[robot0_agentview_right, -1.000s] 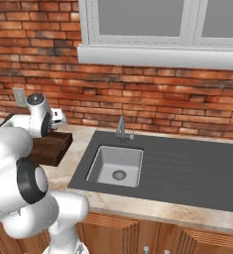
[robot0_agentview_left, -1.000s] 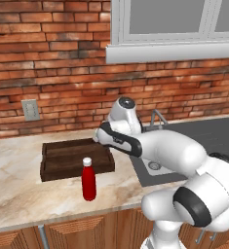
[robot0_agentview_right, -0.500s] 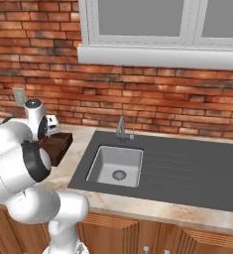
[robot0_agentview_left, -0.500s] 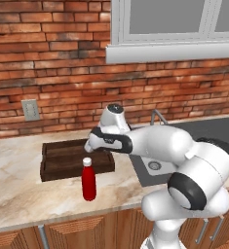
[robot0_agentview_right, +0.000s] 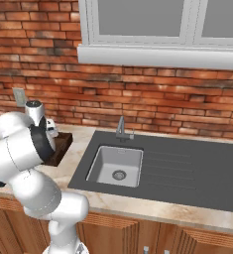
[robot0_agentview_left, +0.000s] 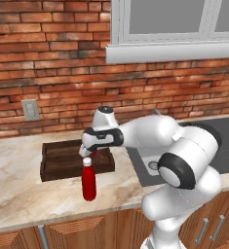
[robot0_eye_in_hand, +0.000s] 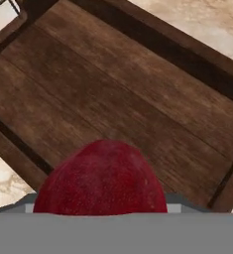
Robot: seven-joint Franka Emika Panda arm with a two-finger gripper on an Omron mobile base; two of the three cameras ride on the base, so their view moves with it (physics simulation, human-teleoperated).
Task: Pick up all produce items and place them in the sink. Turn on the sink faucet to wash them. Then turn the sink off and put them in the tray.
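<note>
The produce item [robot0_eye_in_hand: 102, 178], a dark-red rounded fruit, sits large at the bottom of the hand view, held just above the floor of the brown wooden tray [robot0_eye_in_hand: 113, 94]. My gripper [robot0_agentview_left: 88, 152] is shut on it over the right half of the tray [robot0_agentview_left: 62, 163], its fingertips hidden behind the fruit. From the right base view, the hand [robot0_agentview_right: 50, 126] hangs over the tray's corner [robot0_agentview_right: 61, 145]. The sink [robot0_agentview_right: 104, 159] lies to the right with nothing in it, and no water runs from the sink faucet [robot0_agentview_right: 121, 128].
A tall red bottle [robot0_agentview_left: 88, 182] with a white cap stands on the counter just in front of the tray, right below my hand. A brick wall with an outlet [robot0_agentview_left: 30, 110] runs behind. The dark ribbed drainboard [robot0_agentview_right: 187, 168] extends right of the basin.
The arm has swung left from beside the sink and come down over the tray's right half. The bottle and tray have stayed put.
</note>
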